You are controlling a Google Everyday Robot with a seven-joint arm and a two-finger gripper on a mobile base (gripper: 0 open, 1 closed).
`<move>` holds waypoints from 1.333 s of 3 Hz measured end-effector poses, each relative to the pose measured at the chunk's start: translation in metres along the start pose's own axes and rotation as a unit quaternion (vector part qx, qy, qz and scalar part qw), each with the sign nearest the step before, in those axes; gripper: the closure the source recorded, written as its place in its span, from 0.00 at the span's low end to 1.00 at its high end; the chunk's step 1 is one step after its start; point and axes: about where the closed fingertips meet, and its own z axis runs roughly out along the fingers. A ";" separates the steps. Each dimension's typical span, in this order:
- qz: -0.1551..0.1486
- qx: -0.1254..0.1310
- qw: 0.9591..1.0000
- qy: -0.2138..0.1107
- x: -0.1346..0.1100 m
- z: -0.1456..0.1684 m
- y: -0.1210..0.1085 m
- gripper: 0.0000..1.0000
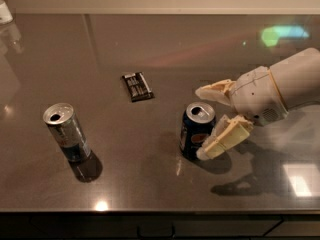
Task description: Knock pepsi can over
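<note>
Pepsi can (196,134) seen upright on counter (150,194), not yet tipped. Gripper (201,124) held at can's 3 o'clock w/ fingers apart, lower one prob. touching. Knock-over yet to be done.

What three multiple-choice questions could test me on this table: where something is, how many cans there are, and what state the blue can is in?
1. Where is the gripper? A) right beside the pepsi can B) far left C) raised high above
2. How many cans are on the table? A) one B) two C) three
3. The pepsi can is: A) tipped over B) crushed C) upright
Answers: 1A, open fingers flank the pepsi can; 2B, pepsi can plus silver can; 3C, its opened top faces up.
</note>
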 end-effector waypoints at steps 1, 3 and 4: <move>0.002 -0.001 1.000 -0.007 -0.001 0.003 -0.003 0.41; 0.005 0.004 1.000 -0.006 -0.013 -0.019 -0.008 0.86; 0.002 0.014 0.999 0.034 -0.019 -0.042 -0.018 1.00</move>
